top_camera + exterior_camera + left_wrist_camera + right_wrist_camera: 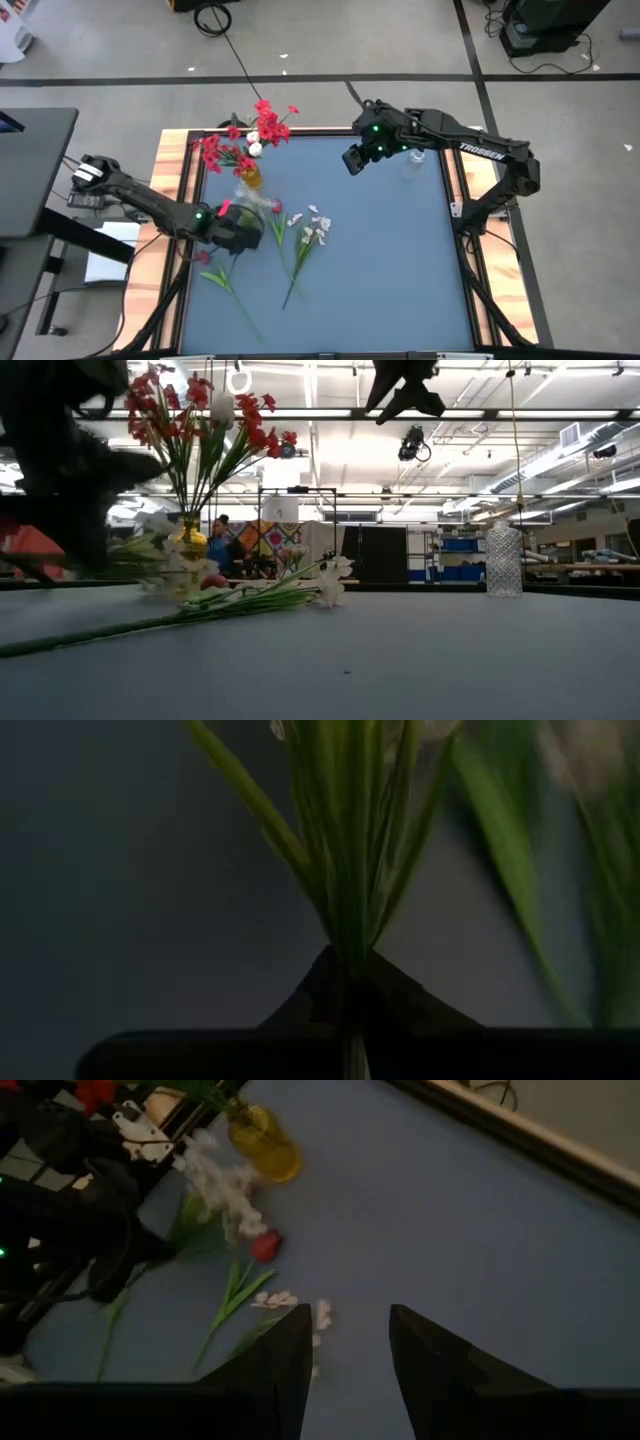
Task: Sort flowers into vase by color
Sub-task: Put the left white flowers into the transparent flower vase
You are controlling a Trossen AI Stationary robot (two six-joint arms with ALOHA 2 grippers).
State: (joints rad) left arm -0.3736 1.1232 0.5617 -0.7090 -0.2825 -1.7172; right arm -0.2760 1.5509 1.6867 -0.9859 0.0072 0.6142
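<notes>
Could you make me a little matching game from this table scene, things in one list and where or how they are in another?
Things:
1. yellow vase
2. clear vase
3. left gripper
4. right gripper

States:
A. empty, standing near the table's far right corner
B. open, held above the table, holding nothing
C. holds red flowers, upright
D. shut on a green stem

Pairs: 1-C, 2-A, 3-D, 4-B
</notes>
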